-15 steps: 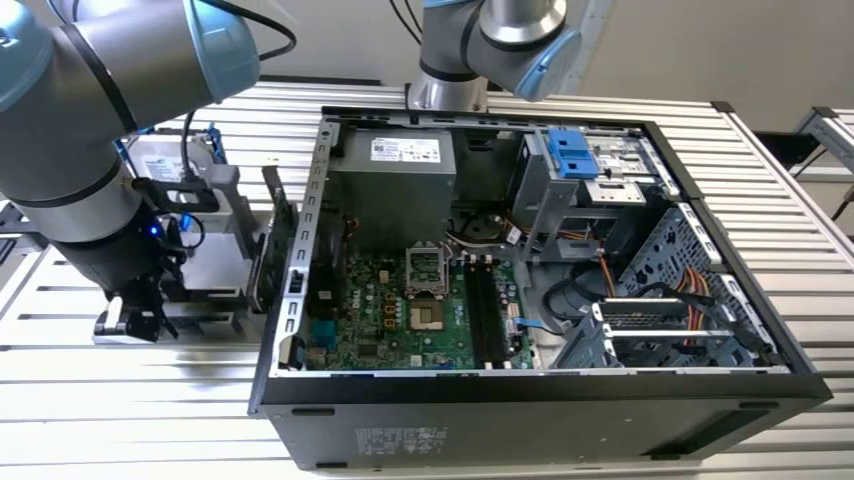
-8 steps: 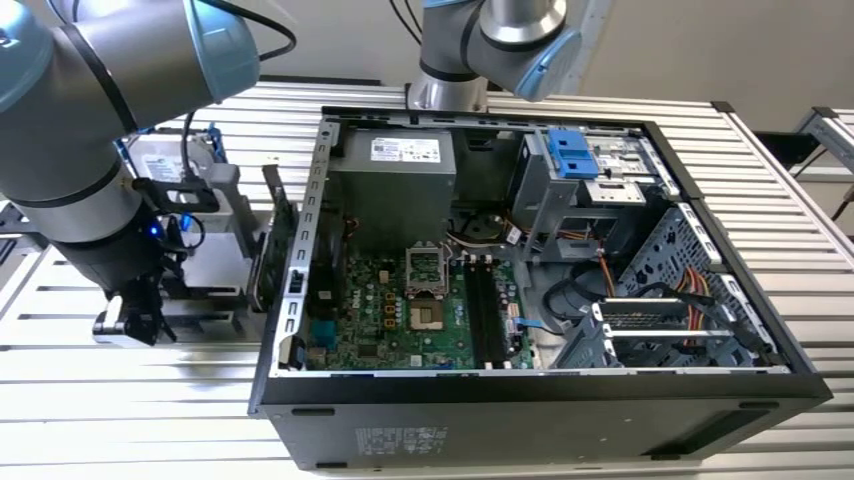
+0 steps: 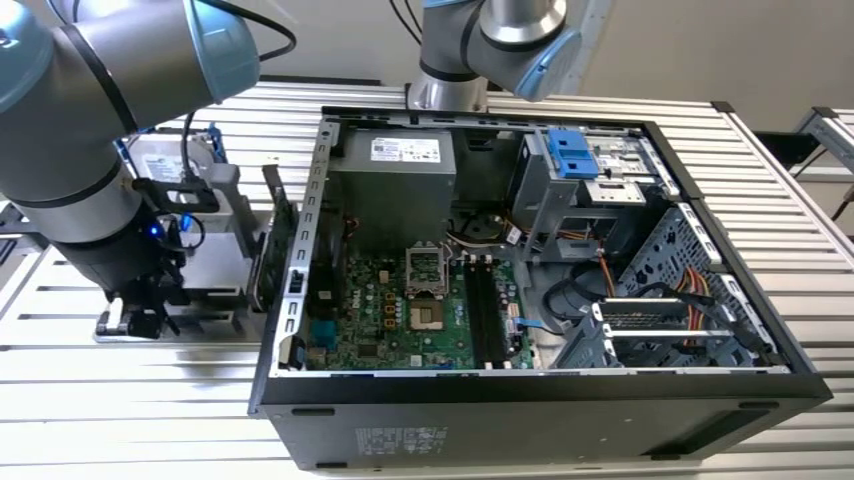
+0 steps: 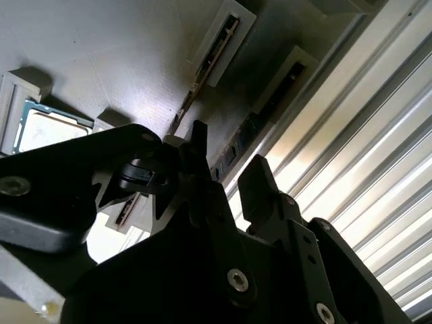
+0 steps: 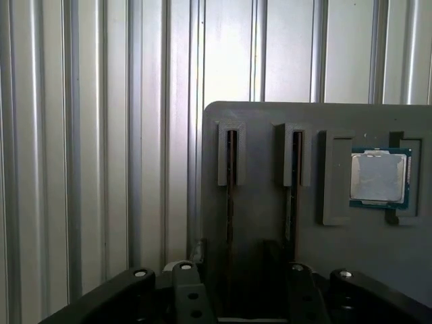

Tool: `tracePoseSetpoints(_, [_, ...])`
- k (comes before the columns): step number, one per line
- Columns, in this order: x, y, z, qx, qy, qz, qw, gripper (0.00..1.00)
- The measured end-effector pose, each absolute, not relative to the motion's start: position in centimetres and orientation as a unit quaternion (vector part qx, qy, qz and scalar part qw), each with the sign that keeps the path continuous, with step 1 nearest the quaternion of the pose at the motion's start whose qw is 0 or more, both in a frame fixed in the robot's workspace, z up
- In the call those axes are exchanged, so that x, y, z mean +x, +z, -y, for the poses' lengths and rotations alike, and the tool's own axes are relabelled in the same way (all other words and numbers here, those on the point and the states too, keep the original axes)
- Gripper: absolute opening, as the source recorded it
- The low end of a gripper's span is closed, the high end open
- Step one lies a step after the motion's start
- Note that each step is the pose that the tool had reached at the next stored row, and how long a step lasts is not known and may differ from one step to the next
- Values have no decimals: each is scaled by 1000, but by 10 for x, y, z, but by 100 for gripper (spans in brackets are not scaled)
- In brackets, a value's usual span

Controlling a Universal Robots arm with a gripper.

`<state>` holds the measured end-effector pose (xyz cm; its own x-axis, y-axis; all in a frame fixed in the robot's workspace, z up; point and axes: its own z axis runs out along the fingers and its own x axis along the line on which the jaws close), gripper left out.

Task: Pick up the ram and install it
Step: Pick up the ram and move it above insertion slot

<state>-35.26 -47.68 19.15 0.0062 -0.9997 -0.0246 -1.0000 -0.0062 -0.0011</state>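
Two rams stand on edge in slotted holders on a grey tray (image 5: 263,223): one beside the tray's edge (image 5: 231,158) (image 4: 278,93), the other nearer a processor chip (image 5: 295,158) (image 4: 206,71). In the second wrist view my gripper (image 4: 226,158) is open, with a black finger (image 4: 197,142) on each side of the ram by the tray's edge and a gap left around it. In the exterior view the gripper (image 3: 134,318) hangs low over the tray (image 3: 220,285), at the exterior view's left of the open computer case (image 3: 534,400).
A processor chip (image 5: 379,177) lies in a tray pocket. The motherboard's long memory slots (image 3: 487,310) sit mid-case. A hard drive (image 3: 174,160) and an upright card (image 3: 274,225) stand between arm and case. A second arm's base (image 3: 467,60) rises behind, on a ribbed metal table (image 3: 120,400).
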Motion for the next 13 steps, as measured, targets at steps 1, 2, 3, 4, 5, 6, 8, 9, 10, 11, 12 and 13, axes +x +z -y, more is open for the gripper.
tracePoseSetpoints(1, [-353,191,477,-709,8,-705,9,0])
tracePoseSetpoints(2, [-353,191,477,-709,8,-705,9,0])
tracePoseSetpoints(3, [-353,191,477,-709,8,-705,9,0])
tracePoseSetpoints(4, [-353,191,477,-709,8,-705,9,0])
tracePoseSetpoints(5, [-353,191,477,-709,8,-705,9,0])
tracePoseSetpoints(6, [-353,191,477,-709,8,-705,9,0])
tracePoseSetpoints(8, [-353,191,477,-709,8,-705,9,0])
tracePoseSetpoints(9, [-353,191,477,-709,8,-705,9,0])
tracePoseSetpoints(10, [-353,191,477,-709,8,-705,9,0])
tracePoseSetpoints(11, [-353,191,477,-709,8,-705,9,0])
tracePoseSetpoints(12, [-353,191,477,-709,8,-705,9,0])
tracePoseSetpoints(13, [-353,191,477,-709,8,-705,9,0])
